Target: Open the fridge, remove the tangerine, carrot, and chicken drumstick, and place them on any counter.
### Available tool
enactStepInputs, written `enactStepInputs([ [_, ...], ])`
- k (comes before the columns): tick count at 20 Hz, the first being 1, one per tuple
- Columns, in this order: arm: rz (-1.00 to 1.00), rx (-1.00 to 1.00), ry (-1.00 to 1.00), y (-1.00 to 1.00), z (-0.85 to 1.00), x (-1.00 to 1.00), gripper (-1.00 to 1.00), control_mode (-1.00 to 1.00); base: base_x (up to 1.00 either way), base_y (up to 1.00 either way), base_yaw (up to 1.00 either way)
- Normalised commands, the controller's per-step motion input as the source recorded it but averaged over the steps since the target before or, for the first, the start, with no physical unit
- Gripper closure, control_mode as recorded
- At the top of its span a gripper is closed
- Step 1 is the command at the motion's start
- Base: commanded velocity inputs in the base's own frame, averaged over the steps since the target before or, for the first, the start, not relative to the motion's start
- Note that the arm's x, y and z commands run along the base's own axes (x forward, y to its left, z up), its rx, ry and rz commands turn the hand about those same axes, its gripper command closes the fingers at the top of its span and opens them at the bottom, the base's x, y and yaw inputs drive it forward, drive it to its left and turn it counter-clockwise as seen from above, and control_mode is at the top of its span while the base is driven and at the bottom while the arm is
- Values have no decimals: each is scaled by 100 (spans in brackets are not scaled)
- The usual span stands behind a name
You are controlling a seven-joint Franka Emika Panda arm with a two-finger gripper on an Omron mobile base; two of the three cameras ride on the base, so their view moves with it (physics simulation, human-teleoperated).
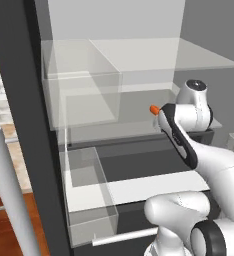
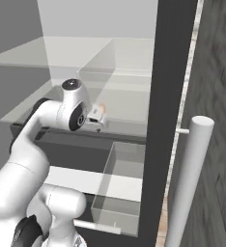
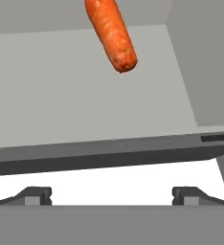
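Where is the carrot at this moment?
The carrot lies on a grey fridge shelf, at the hand view's top centre, ahead of the open gripper and not touching it.

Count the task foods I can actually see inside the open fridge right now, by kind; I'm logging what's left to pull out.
Carrot: 1, lying on a grey fridge shelf ahead of the open fingers.
Tangerine: 0 visible.
Chicken drumstick: 0 visible.
Total visible: 1.

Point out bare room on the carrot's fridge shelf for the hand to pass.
Shelf is bare left of and below the carrot, down to its dark front lip. Tight on the right: a side wall rises close by. Gripper sits open before the lip.
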Motion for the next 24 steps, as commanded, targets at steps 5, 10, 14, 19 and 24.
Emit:
enactStepInputs([
  [5,0,-4,0,-26,-33,57,-100,-100,0,0,0],
  [10,2,-1,0,-12,-16,57,-100,-100,0,0,0],
  [14,4,0,0,-1,-4,42,-100,-100,0,0,0],
  [19,4,0,0,-2,-6,37,-100,-100,0,0,0],
  [24,3,0,0,0,-17,35,-100,-100,0,0,0],
])
